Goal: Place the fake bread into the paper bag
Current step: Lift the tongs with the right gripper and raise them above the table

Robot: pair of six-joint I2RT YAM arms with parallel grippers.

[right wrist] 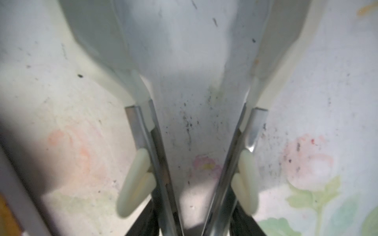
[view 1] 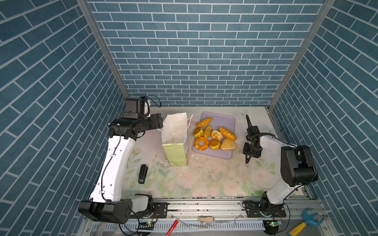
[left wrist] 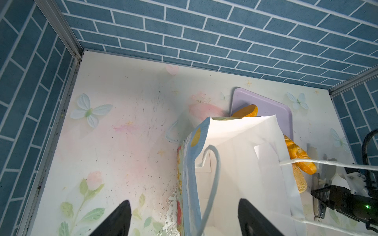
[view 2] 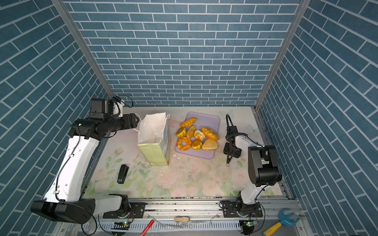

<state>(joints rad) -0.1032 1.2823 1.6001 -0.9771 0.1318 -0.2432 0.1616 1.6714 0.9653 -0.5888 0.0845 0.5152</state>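
Several pieces of glossy golden fake bread [view 1: 214, 137] [view 2: 197, 135] lie on the lilac tray [view 1: 225, 120]. The paper bag [view 1: 177, 141] [view 2: 155, 141] stands upright and open just left of the tray, nothing showing inside. My left gripper [left wrist: 186, 220] [view 1: 159, 123] is open at the bag's upper left rim. The bag's printed narrow wall [left wrist: 192, 173] and a cord handle [left wrist: 214, 179] pass between its fingers [left wrist: 116, 220]. My right gripper [right wrist: 192, 222] [view 1: 252, 152] hangs right of the tray, shut on metal tongs [right wrist: 155, 163] whose white tips [right wrist: 98, 51] spread above the table.
A black stapler [view 1: 142, 174] lies front left of the bag. Paint flakes [view 1: 169, 165] litter the floral mat by the bag's base. A blue and yellow toy wrench [view 1: 306, 222] rests off the mat at the front right. Brick walls close in three sides.
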